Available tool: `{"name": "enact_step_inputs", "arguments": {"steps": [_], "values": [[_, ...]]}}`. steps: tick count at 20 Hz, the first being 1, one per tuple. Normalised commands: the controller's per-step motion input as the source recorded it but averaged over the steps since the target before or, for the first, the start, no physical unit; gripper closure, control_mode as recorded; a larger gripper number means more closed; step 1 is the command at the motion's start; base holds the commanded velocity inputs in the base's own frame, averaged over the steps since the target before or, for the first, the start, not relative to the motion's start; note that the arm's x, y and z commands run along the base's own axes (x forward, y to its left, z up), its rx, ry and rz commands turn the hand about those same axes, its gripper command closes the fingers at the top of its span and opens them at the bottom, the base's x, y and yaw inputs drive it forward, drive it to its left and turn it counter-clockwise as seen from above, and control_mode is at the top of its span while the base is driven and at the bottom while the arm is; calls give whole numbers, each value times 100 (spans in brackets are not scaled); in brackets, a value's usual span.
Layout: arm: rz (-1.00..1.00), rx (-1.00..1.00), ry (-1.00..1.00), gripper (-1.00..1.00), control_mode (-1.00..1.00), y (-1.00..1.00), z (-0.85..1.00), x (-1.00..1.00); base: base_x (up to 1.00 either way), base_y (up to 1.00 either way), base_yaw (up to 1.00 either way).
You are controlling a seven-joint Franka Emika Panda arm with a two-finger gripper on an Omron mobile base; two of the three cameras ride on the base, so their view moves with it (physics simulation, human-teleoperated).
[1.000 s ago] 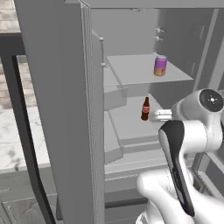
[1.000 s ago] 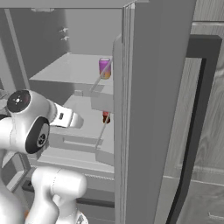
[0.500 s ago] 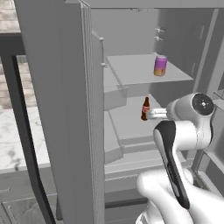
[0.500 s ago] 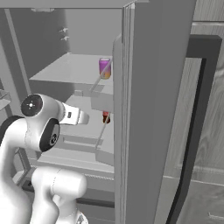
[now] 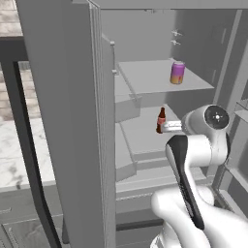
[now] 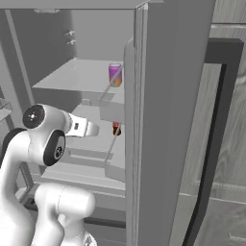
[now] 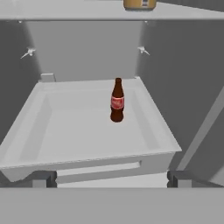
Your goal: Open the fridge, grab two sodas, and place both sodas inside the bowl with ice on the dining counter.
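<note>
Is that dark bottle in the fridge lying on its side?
No, the dark bottle stands upright in the white tray, red label facing the hand view.

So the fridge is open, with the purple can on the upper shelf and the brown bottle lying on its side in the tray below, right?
Not quite. The brown bottle stands upright in the tray, as the hand view shows. The rest holds: the fridge is open and the purple can sits on the upper shelf.

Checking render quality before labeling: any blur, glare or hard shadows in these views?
Left base view: flat, even light, no glare, purple can sharp. Right base view: same flat grey, faint shading under the shelves. Hand view: soft, slightly blurred, brown bottle casts almost no shadow in its tray.
</note>
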Motion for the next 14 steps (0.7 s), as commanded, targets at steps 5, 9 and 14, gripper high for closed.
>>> {"name": "enact_step_inputs", "arguments": {"steps": [5,9,14], "values": [[-1,0,-5,-100,-100,-9,-23,12,0,0,0],[0,0,-2,-100,-100,-10,-13,15,0,0,0],[0,0,0,-100,-100,-1,-1,25,0,0,0]]}}
